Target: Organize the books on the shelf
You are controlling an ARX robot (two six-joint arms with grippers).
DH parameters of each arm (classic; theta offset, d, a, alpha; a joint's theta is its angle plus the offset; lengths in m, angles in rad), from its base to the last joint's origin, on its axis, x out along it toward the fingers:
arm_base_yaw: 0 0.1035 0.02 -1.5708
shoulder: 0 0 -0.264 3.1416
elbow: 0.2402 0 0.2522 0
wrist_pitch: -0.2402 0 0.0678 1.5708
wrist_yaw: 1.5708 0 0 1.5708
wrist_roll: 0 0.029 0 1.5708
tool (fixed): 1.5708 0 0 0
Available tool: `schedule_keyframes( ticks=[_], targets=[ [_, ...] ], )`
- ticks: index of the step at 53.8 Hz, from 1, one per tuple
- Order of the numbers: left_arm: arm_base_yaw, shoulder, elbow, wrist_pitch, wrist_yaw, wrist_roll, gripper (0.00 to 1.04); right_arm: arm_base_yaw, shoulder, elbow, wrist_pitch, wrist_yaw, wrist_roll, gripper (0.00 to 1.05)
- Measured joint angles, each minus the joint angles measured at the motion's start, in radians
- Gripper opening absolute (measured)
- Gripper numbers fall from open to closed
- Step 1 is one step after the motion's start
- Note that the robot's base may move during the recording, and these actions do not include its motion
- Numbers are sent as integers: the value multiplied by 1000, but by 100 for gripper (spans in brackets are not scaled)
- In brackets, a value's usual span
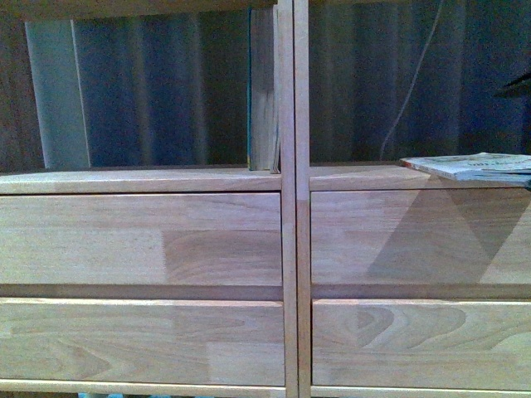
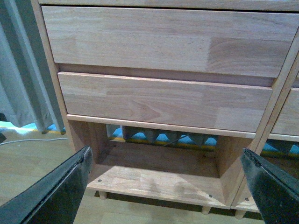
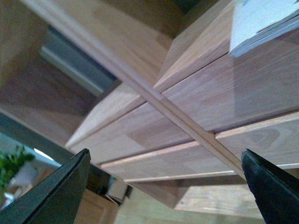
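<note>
The light-brown wooden shelf (image 1: 282, 240) fills the front view, with drawer fronts in two columns. A slim book (image 1: 264, 91) with pale page edges stands upright against the middle divider in the left open bay. A small stack of floppy paperbacks (image 1: 473, 166) lies flat on the right bay's ledge, jutting over its front edge; it also shows in the right wrist view (image 3: 261, 23). My left gripper (image 2: 166, 186) is open and empty, low before the shelf's bottom left opening. My right gripper (image 3: 166, 186) is open and empty, below the flat books, facing the drawers.
Dark blue and grey curtains (image 1: 149, 91) hang behind the open back. A thin cable (image 1: 411, 83) hangs in the right bay. Short peg legs (image 2: 205, 210) stand on a wooden floor (image 2: 28, 158). A curtain (image 2: 21, 74) hangs left of the shelf.
</note>
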Motion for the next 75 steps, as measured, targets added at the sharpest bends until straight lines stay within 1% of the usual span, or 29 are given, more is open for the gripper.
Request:
schedule_keyframes(
  ticks=[5, 13, 32, 42, 52, 61, 63, 75],
  targets=[
    [0, 0, 0, 0, 0, 0, 97, 13, 125, 121, 3, 55, 140, 98],
    [0, 0, 0, 0, 0, 0, 97, 23, 243, 227, -32, 105, 222, 98],
    [0, 0, 0, 0, 0, 0, 97, 12, 359, 301, -45, 156, 254, 98],
    [0, 0, 0, 0, 0, 0, 97, -26, 418, 375, -72, 203, 276, 98],
    [0, 0, 0, 0, 0, 0, 97, -52, 451, 441, -98, 213, 304, 98],
    [0, 0, 0, 0, 0, 0, 97, -57, 465, 489, -120, 224, 322, 97],
    [0, 0, 0, 0, 0, 0, 97, -57, 466, 492, -123, 230, 328, 94],
    [0, 0, 0, 0, 0, 0, 97, -57, 478, 494, -125, 247, 334, 60]
  ],
)
